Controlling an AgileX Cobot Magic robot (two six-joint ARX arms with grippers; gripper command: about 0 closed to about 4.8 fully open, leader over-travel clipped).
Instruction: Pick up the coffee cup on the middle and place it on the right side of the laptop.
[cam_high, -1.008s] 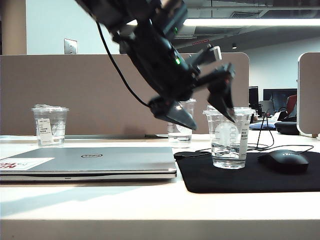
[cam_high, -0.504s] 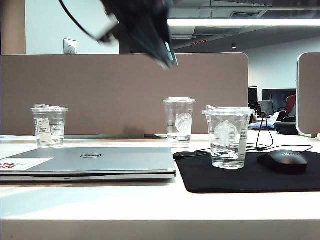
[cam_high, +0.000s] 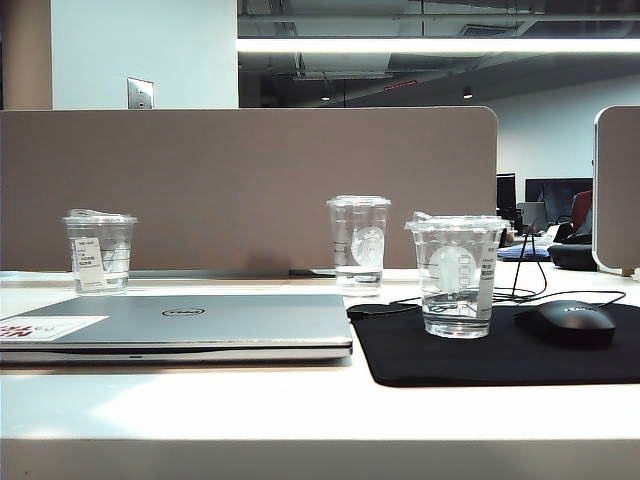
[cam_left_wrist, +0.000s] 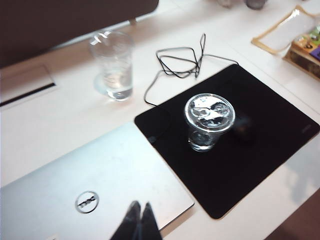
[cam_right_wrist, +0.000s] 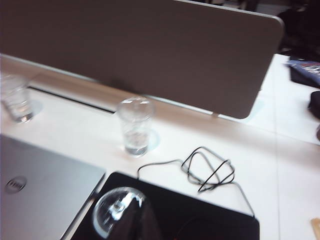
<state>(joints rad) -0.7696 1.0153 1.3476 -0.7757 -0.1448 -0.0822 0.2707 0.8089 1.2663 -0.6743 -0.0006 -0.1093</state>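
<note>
Your coffee cup stands upright on the black mouse pad, just to the right of the closed laptop on the table, with a black mouse beside it. Neither arm shows in the exterior view. Your left gripper hangs above the laptop's edge, jaws pressed together and holding nothing. Your right gripper is a dark blur above the cup; its jaws are shut on nothing.
</note>
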